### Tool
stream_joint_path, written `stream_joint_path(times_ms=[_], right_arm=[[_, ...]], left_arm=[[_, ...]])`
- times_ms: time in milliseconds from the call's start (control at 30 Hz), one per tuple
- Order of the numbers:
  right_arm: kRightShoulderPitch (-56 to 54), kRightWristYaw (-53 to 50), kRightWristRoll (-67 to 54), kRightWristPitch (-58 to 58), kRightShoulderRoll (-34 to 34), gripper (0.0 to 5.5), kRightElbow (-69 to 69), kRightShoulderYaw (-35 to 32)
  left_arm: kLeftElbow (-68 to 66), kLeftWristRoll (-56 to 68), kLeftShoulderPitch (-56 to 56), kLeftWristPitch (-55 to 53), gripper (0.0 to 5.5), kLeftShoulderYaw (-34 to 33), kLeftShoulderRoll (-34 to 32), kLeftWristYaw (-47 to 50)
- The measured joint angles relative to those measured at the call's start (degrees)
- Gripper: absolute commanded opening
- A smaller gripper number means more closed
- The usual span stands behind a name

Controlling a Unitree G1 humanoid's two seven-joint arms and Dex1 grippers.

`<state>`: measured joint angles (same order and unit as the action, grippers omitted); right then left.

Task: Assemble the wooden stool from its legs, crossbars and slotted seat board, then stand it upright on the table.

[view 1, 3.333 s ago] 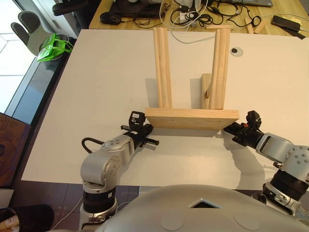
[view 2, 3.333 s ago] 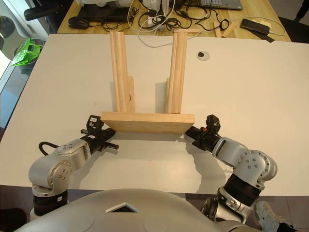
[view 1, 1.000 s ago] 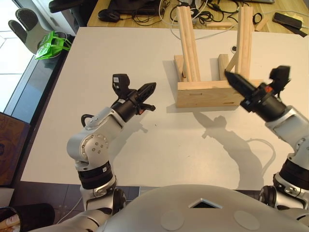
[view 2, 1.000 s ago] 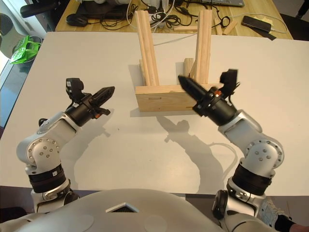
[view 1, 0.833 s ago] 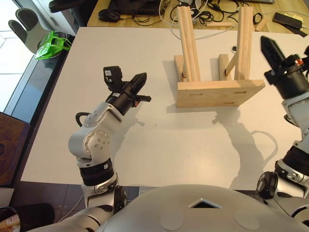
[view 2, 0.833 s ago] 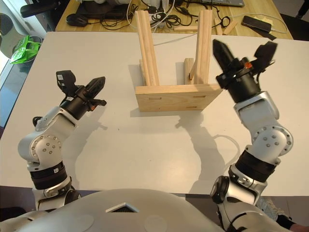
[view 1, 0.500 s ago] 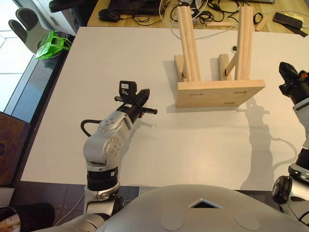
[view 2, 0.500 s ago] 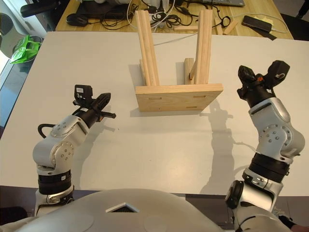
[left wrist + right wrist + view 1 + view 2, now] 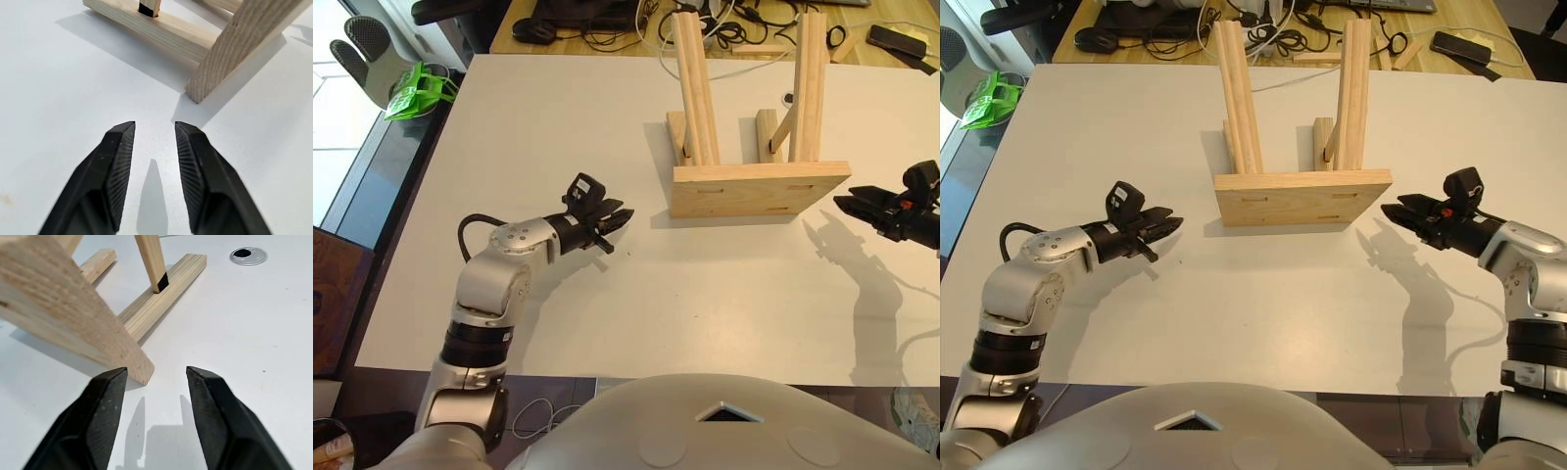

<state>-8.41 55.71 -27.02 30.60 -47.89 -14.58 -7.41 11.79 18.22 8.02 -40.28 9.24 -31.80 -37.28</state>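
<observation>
The wooden stool (image 9: pixel 759 186) lies on its side on the white table (image 9: pixel 509 137). Its slotted seat board faces me on edge and its legs (image 9: pixel 690 83) point away toward the table's far edge. Crossbars (image 9: pixel 161 27) join the legs low down. My left gripper (image 9: pixel 617 217) hovers open just left of the seat board's left corner (image 9: pixel 210 63), a short gap away. On the other side, my right gripper (image 9: pixel 847 204) is open beside the board's right corner (image 9: pixel 132 362), also apart from it. Neither holds anything.
Beyond the table's far edge, a desk carries cables (image 9: pixel 607 24) and a dark phone (image 9: pixel 896 44). A small round grommet (image 9: pixel 248 255) sits in the table behind the stool. A green object (image 9: pixel 421 93) lies off the table's left side.
Both arms have risen a little from near the table surface. The left gripper now points at the seat board's left end, the right gripper at its right end. The stool has shifted farther away.
</observation>
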Motion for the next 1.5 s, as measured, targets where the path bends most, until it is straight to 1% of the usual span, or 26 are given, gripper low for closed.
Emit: stream_joint_path(times_ms=[100, 133, 233, 300, 367, 400, 433, 500, 633, 800, 933, 1000, 1033, 1167, 1200, 1333, 1500], right_arm=[[-4.30, 3.16, 3.86, -3.80, 0.02, 3.39, -4.76, 3.21], [-6.14, 4.73, 6.03, -5.90, 0.05, 3.51, -7.70, 4.92], [-10.21, 7.57, 11.37, -11.86, 0.08, 4.05, -14.06, 8.74], [-13.81, 9.17, 15.80, -17.37, 0.10, 4.44, -18.96, 11.73], [-16.09, 10.09, 18.54, -21.19, 0.43, 4.66, -22.97, 13.20], [-17.45, 9.90, 19.94, -23.89, 0.96, 4.66, -25.59, 13.95], [-18.80, 9.93, 21.19, -25.88, 1.89, 4.66, -28.01, 14.46], [-20.58, 10.03, 22.78, -29.36, 3.48, 4.66, -32.29, 15.28], [-22.97, 12.96, 24.10, -33.87, 6.41, 4.66, -37.12, 15.85], [-25.63, 14.05, 25.31, -36.75, 8.22, 4.66, -42.03, 16.02], [-26.04, 14.99, 26.14, -37.93, 9.70, 3.97, -44.39, 16.17], [-26.01, 16.60, 25.98, -37.71, 10.21, 3.52, -44.39, 15.88], [-25.92, 17.40, 25.73, -37.46, 10.78, 3.40, -44.27, 15.31], [-25.05, 18.16, 24.37, -36.10, 11.73, 2.58, -43.29, 13.82], [-24.77, 18.16, 24.13, -35.93, 11.80, 2.45, -42.79, 13.61], [-23.02, 18.09, 23.85, -34.53, 11.84, 1.89, -39.86, 12.90], [-21.32, 18.19, 23.88, -32.94, 11.83, 1.89, -36.27, 12.85]], left_arm=[[-9.26, -3.30, 5.18, 8.57, 2.46, 3.03, 0.00, -4.70], [-14.35, -4.93, 7.51, 12.24, 2.56, 4.11, 0.84, -6.04], [-23.33, -8.28, 11.54, 19.00, 3.05, 6.46, 2.86, -8.43], [-28.74, -10.82, 13.54, 23.90, 3.41, 8.89, 3.91, -11.06], [-32.32, -12.14, 14.11, 27.61, 3.66, 9.97, 4.37, -13.26], [-33.71, -12.90, 14.21, 29.43, 3.82, 10.60, 4.76, -14.53], [-34.72, -13.55, 14.39, 31.18, 3.87, 11.26, 5.01, -15.37], [-36.55, -14.18, 14.93, 33.56, 3.87, 11.37, 5.58, -16.00], [-40.72, -14.27, 16.18, 36.83, 3.87, 10.94, 8.91, -15.81], [-42.80, -14.07, 16.50, 37.60, 3.87, 9.35, 11.02, -16.48], [-42.69, -13.70, 16.51, 36.85, 3.26, 9.22, 12.81, -17.60], [-41.96, -13.14, 16.38, 36.04, 2.84, 9.06, 13.50, -18.24], [-41.71, -13.12, 16.08, 35.79, 2.75, 8.73, 13.59, -18.20], [-40.34, -12.99, 14.94, 34.78, 2.02, 7.64, 13.38, -18.21], [-39.99, -12.97, 14.72, 34.46, 1.92, 7.51, 13.36, -18.19], [-38.37, -13.03, 13.86, 33.81, 1.74, 7.55, 13.08, -19.23], [-37.24, -13.06, 13.40, 33.14, 1.72, 7.56, 12.21, -20.22]])
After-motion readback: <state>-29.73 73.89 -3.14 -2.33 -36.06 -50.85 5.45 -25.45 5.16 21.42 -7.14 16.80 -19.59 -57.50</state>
